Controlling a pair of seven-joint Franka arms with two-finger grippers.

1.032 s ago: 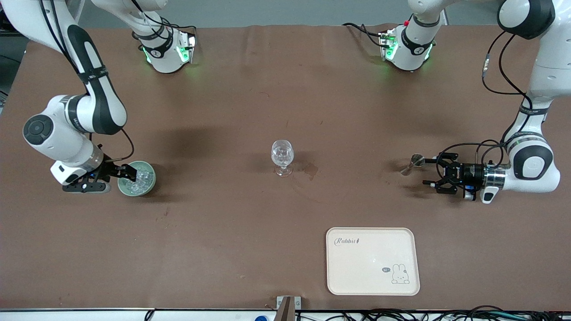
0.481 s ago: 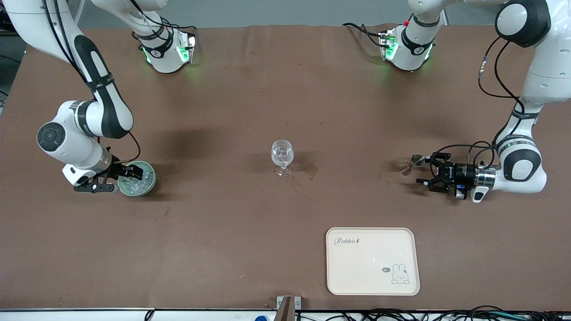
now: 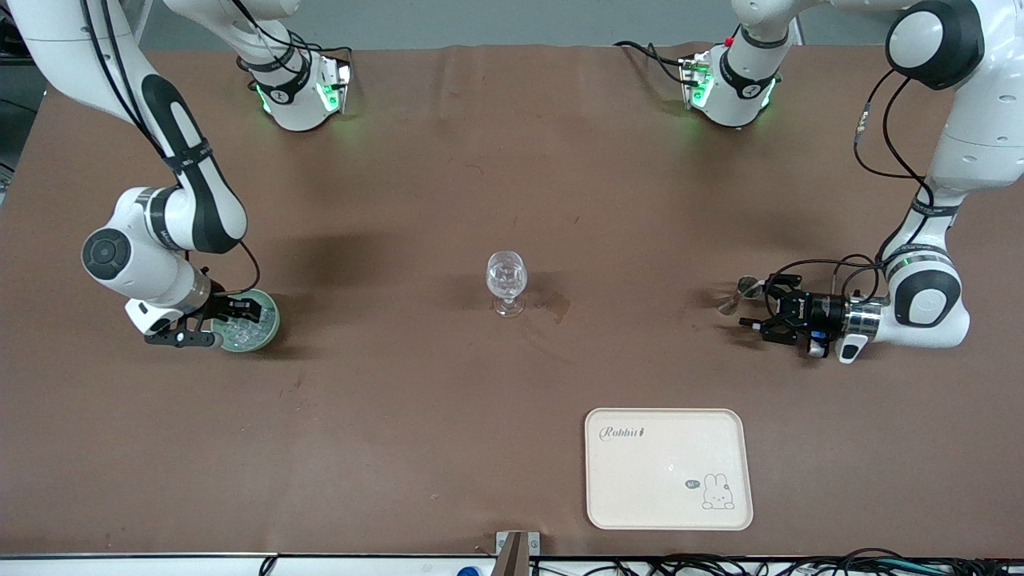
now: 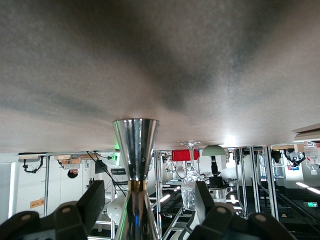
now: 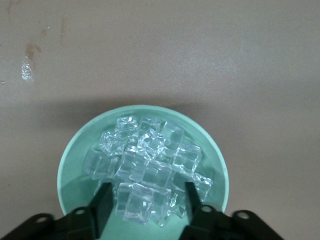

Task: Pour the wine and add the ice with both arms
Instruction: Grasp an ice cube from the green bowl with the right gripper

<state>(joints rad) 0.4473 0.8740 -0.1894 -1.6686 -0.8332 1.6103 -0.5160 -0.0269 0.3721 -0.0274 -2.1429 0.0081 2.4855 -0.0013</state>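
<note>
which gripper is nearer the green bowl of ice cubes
Right. The right gripper is down in the green bowl among the ice cubes; the left gripper is at the table's other end by a metal jigger.

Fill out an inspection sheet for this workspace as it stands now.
Surface: brown table, dark stain beside the glass.
Job's things: ice piled in a green bowl; stemmed glass mid-table; metal jigger toward the left arm's end.
Clutter: cream tray nearest the front camera.
Grippers: right gripper down in the bowl, fingers astride ice cubes; left gripper open around the jigger.
Cables: black cables on the arms, more along the table edge.
Surroundings: metal racks in the left wrist view.
</note>
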